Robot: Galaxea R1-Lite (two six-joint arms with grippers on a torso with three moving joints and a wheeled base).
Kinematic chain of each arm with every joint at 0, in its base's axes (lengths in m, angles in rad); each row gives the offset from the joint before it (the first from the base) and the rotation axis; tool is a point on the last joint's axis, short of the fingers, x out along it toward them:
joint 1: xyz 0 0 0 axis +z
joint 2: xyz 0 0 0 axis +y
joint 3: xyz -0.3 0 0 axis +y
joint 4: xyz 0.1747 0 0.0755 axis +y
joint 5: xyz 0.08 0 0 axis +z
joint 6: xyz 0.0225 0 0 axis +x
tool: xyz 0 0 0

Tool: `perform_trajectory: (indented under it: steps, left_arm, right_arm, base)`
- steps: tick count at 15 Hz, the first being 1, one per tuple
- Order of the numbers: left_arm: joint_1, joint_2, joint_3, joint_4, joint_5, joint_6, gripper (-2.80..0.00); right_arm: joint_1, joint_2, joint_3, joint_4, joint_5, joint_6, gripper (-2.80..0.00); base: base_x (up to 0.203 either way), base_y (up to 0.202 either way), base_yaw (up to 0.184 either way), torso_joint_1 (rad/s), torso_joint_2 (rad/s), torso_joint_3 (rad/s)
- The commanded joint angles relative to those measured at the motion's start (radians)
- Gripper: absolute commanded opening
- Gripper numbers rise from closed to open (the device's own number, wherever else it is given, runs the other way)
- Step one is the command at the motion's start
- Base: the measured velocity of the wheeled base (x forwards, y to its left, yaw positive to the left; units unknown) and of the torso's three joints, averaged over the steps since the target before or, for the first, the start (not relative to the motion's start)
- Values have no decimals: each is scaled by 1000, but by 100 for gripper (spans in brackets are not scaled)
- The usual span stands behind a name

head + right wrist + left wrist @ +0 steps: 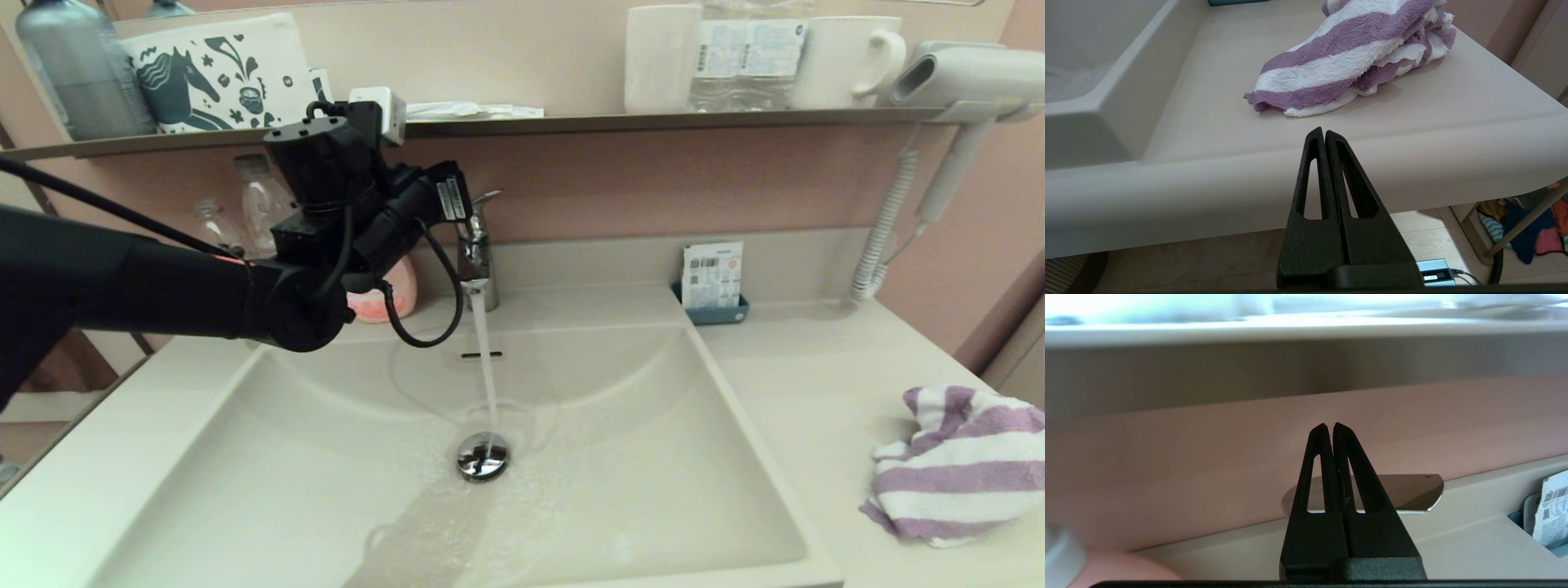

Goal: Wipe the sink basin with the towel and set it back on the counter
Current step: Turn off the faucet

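Your soft purple-and-white striped terry towel (963,465), lower right on the cream bench (816,384), is light and floppy; pinch its raised fold. Both grippers' fingers are closed, empty.

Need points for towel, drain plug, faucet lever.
towel (959,465), head view, middle of the striped bundle
drain plug (482,456), head view, centre of the chrome cap
faucet lever (1404,494), left wrist view, flat chrome top beside the end effector

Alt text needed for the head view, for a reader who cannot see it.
Water runs from the tap into the sink basin while the left gripper sits at the tap handle. The towel lies bunched on the counter at right.
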Motion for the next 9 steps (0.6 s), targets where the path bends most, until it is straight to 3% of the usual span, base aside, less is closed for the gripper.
perform_trajectory:
  steps: [1, 9]
  left_arm:
    - [-1, 25, -16, -4, -8, 2, -280]
    - [-64, 31, 72, -36, -6, 5, -280]
  right_arm:
    - [0, 0, -1, 0, 0, 1, -280]
    - [0, 0, 0, 0, 0, 1, -280]
  base:
    - [0, 0, 0, 0, 0, 0]
    - [0, 0, 0, 0, 0, 0]
